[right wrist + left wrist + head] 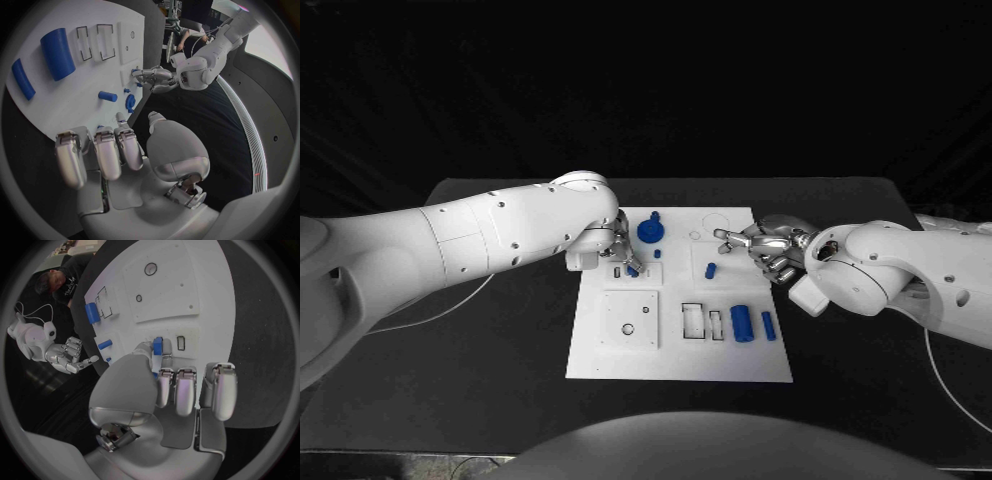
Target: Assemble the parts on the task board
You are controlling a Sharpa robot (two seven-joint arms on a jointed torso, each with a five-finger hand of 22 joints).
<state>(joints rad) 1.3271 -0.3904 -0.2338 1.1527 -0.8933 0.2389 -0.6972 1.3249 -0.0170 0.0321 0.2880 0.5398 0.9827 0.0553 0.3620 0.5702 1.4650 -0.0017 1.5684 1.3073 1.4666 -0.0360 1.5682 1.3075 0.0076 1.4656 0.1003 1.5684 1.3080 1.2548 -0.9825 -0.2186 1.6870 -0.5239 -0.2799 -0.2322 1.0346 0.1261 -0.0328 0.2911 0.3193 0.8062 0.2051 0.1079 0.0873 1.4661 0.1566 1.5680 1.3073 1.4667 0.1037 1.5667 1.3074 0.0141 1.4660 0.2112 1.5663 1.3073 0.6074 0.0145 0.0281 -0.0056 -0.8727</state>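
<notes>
Left wrist view: left hand (164, 390) pinching small blue part (157, 346) over task board (206, 280). Probably mid-insertion; next, let go of part where it stands. Right hand (769, 250) empty, fingers apart.

A flat white rectangular task board (678, 360), marked with thin black outlines of rectangles and small circles, lies on a matt black table (488, 380). On it sit small blue plastic parts: a dark blue round-topped knob (651, 230), a short blue peg (711, 269), a thick blue cylinder (741, 323) and a slimmer blue bar (769, 325). The silver metal left hand (178, 390) on its glossy white arm holds a small blue piece (157, 345), and the right hand (109, 152) is the same silver with pale grey pads.
</notes>
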